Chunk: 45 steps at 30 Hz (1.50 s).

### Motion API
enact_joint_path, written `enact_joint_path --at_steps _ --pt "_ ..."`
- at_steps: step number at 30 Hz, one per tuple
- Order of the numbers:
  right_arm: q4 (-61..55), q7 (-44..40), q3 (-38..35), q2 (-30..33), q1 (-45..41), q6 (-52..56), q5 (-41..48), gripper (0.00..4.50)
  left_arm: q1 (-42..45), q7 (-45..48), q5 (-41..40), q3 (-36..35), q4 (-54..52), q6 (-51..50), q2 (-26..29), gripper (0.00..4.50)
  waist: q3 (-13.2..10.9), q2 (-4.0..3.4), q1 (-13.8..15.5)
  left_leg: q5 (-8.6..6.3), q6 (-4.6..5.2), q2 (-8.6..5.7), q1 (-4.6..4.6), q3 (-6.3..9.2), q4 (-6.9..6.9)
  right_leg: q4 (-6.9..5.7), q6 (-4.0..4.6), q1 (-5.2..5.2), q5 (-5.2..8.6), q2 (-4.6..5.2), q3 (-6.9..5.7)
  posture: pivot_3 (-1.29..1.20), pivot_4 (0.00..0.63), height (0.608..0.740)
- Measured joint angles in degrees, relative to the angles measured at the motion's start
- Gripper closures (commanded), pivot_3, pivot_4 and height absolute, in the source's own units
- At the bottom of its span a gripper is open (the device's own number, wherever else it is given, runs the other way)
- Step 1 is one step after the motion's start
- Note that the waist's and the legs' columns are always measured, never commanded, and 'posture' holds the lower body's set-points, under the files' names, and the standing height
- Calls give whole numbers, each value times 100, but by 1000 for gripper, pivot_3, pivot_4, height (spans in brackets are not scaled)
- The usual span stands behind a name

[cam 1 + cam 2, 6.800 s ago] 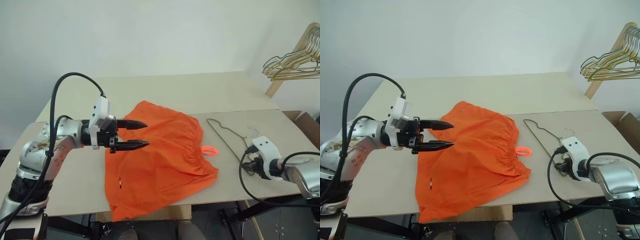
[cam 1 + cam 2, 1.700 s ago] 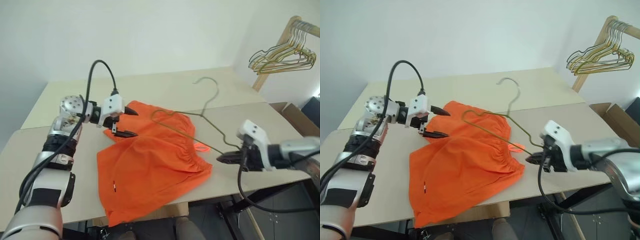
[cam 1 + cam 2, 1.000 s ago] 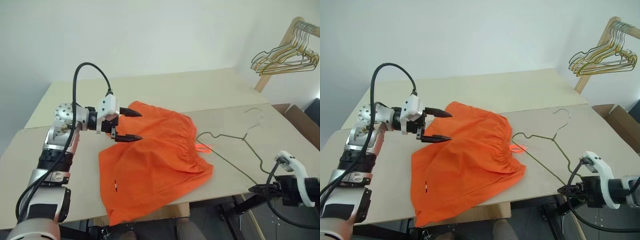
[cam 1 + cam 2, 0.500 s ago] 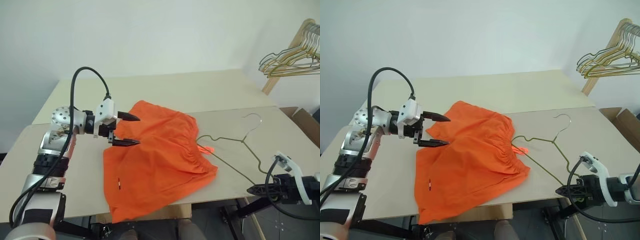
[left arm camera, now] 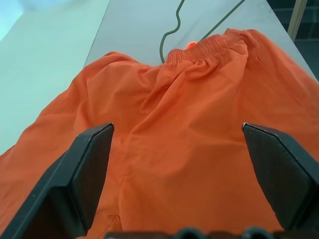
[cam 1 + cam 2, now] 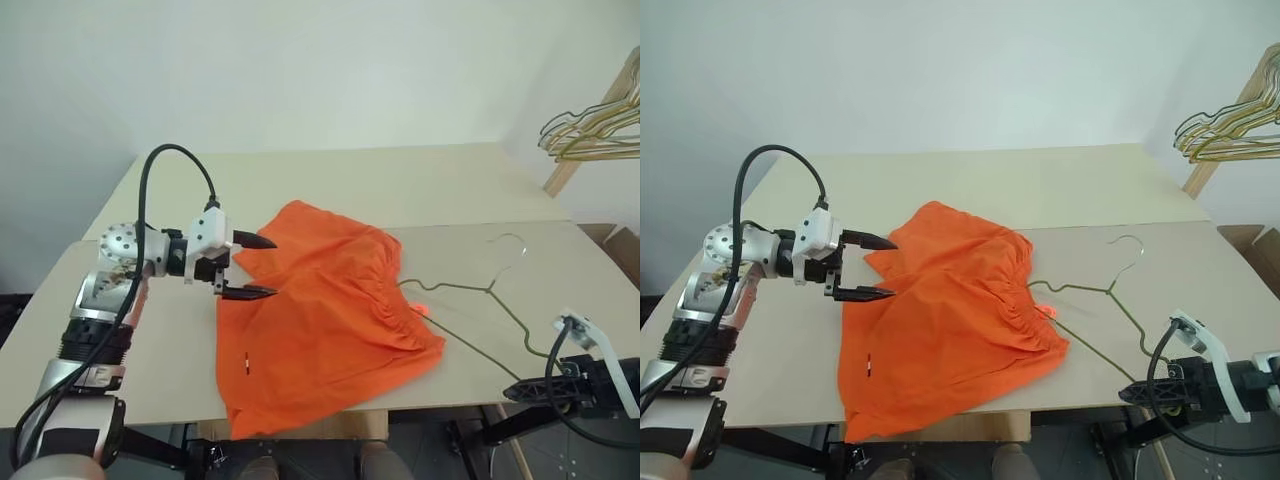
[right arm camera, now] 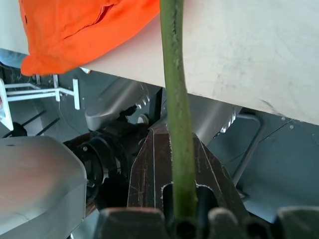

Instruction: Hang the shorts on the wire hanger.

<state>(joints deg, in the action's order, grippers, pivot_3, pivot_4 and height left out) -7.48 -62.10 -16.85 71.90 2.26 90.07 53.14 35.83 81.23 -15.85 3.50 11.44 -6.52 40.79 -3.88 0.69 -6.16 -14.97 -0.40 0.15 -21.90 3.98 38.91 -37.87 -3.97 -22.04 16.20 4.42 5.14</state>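
Observation:
The orange shorts (image 6: 325, 315) lie spread flat near the table's front edge, with the waistband (image 6: 395, 290) to the right. My left gripper (image 6: 272, 266) hovers open over their back left part, one finger on each side of a leg; its fingers (image 5: 84, 174) frame the shorts (image 5: 189, 124). The wire hanger (image 6: 495, 295) lies on the table right of the shorts, one end by the waistband and the hook (image 6: 510, 240) pointing away. My right gripper (image 6: 512, 392), just off the front edge, is shut on the wire hanger (image 7: 174, 99) at its near corner.
The table (image 6: 400, 190) is two beige tops joined by a seam. A bunch of wire hangers (image 6: 590, 130) hangs on a wooden rail at the far right. A cardboard box (image 6: 625, 250) sits beyond the table's right end.
Earlier the right gripper held the hanger up over the shorts; it has since lowered it flat onto the table to their right. Over the last second only the view has shifted.

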Motion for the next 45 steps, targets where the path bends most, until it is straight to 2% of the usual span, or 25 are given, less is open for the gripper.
enact_joint_path --at_steps 6,8,13,15,25,30,34,38,42,45 --pt "132 -577 -5 285 271 -193 19 4500 -102 -95 -2 -17 -89 0 64 31 7 2 93 0 0 -1 0 -6 4 0 0 0 0 1 0 -54 6 740" --pt "257 -642 79 249 114 -223 19 4500 -138 -129 -2 -21 -113 0 77 31 9 2 92 0 0 0 2 -8 4 -1 0 0 0 1 2 -51 5 740" --pt "792 -362 702 -529 -792 -154 -25 4500 -156 -201 0 -20 -197 1 80 31 35 10 91 0 -1 -1 3 -8 3 -1 1 0 -1 1 3 -24 0 740" --pt "890 -327 831 -597 -824 -109 -26 4500 -155 -223 -1 -20 -202 1 80 31 40 2 135 1 -1 -4 -2 -8 3 -1 1 -5 -1 3 3 -20 0 740" --pt "817 -862 928 91 -110 -367 -9 4500 -209 -300 -1 -26 -304 8 166 31 71 -3 335 0 -1 -3 5 -14 7 -4 1 -2 0 1 3 -16 0 740" --pt "428 -1092 1205 182 -117 -482 -9 4500 -208 -305 0 -19 -301 20 155 31 90 9 346 0 -1 -1 6 -17 7 -4 0 -1 0 0 4 -12 2 740" --pt "768 -865 1613 -447 -1047 -440 -97 4500 -185 -310 3 16 -299 35 115 31 103 30 333 0 -1 1 21 -26 5 -4 2 5 -1 -2 13 -5 5 740" --pt "1593 -327 1614 -1267 -1759 -163 -292 4500 -170 -316 4 20 -310 34 109 31 107 34 373 1 -1 -1 13 -26 3 -1 2 2 -1 1 11 15 11 740" --pt "2035 191 1274 -1967 -1831 142 -238 4500 -172 -361 2 17 -344 4 119 31 108 37 412 1 -1 -3 8 -24 5 -4 3 -3 -2 2 11 19 17 740" --pt "1938 374 1140 -2071 -1668 170 -35 4500 -177 -364 -127 -15 -503 -162 119 31 108 37 440 1 -1 -3 10 -25 6 -5 2 -2 -2 2 11 17 20 740"
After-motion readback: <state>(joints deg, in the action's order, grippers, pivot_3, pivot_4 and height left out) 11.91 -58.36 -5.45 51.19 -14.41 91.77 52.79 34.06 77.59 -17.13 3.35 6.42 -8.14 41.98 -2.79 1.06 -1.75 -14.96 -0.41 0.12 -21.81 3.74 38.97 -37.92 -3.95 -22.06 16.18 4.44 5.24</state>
